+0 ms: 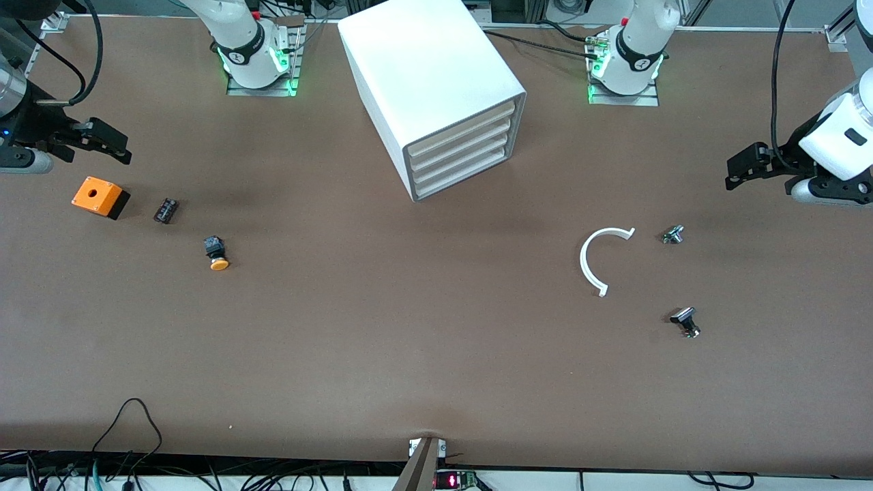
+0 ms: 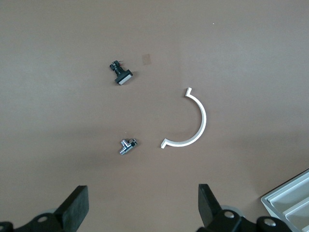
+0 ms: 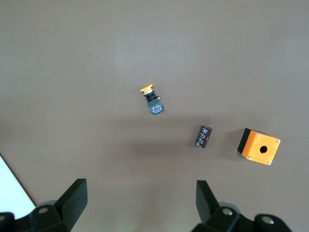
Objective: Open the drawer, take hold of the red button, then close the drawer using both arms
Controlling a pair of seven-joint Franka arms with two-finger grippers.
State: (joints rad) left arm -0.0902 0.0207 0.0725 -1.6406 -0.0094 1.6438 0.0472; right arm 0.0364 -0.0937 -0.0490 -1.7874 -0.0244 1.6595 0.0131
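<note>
The white cabinet [image 1: 426, 68] stands at the middle of the table, between the two arm bases. Its drawer fronts [image 1: 462, 146] are all pushed in, so I cannot tell which is the task's drawer. The button with the red cap is out of view. My left gripper [image 1: 736, 170] [image 2: 143, 193] hangs open over bare table at the left arm's end, nothing between its fingers. My right gripper [image 1: 117, 144] [image 3: 141, 188] hangs open over bare table at the right arm's end, close to an orange box.
At the right arm's end lie an orange box with a hole [image 1: 99, 196], a small black part [image 1: 166, 210] and a yellow-capped button [image 1: 217, 254]. At the left arm's end lie a white curved piece [image 1: 623, 233], a small metal part [image 1: 673, 234] and a black grey-capped part [image 1: 685, 320].
</note>
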